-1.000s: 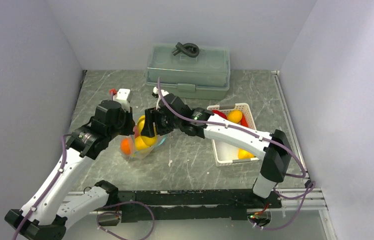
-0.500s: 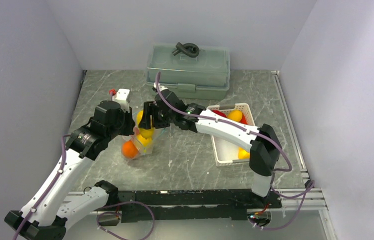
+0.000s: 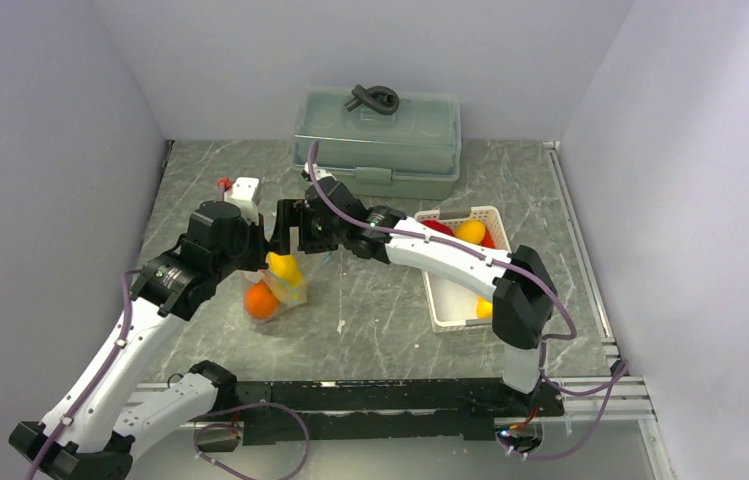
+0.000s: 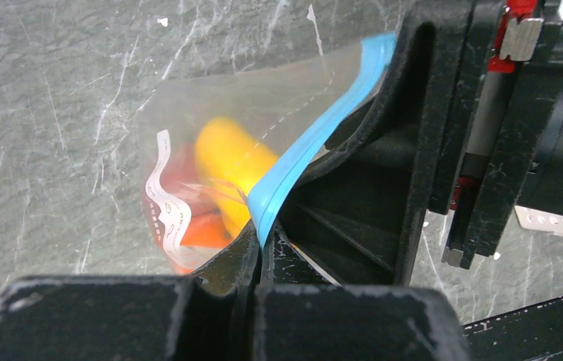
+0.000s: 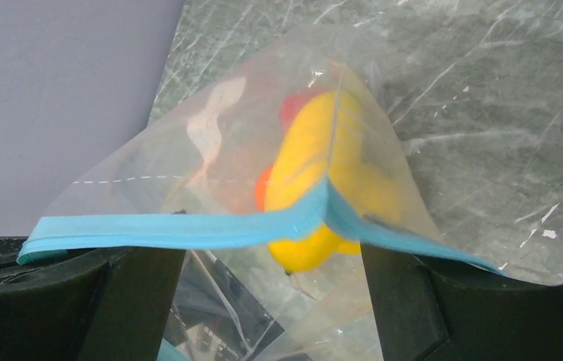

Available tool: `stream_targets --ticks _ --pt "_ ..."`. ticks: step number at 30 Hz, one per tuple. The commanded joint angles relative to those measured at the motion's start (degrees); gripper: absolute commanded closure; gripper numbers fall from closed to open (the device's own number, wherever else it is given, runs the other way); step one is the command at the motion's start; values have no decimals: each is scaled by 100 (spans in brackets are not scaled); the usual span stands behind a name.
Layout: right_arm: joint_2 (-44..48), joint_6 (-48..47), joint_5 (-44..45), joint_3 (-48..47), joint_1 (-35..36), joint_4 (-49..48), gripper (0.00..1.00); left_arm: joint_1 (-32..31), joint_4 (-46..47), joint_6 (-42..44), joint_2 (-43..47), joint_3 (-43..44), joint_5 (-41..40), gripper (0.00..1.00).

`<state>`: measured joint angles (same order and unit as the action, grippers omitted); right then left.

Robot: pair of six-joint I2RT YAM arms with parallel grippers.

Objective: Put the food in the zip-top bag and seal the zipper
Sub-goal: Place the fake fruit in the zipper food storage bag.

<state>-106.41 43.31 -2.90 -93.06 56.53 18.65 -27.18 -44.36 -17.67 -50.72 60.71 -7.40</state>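
Over the table (image 3: 390, 325), arms (image 3: 130, 340) (image 3: 450, 262) angled inward, left jaws pinching zipper (image 4: 301, 154), right jaws spread

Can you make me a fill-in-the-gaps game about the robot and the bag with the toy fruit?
1. The left gripper has its jaws shut on the zip-top bag's ____ zipper.
2. The long piece of food inside the bag is ____.
3. More food waits outside the bag, in the white ____.

Missing words: blue; yellow; basket.
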Motion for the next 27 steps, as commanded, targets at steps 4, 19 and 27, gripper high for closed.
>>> stream_targets --ticks 4,19,27 --pt "267 -66 2 -36 -15 -466 0 29 258 -8 80 -6 70 100" --pt "1365 -420 342 808 -20 -221 0 37 252 -33 62 -15 -8 100" --pt "2234 -804 1022 1267 -20 299 0 37 252 -17 43 -21 -11 100"
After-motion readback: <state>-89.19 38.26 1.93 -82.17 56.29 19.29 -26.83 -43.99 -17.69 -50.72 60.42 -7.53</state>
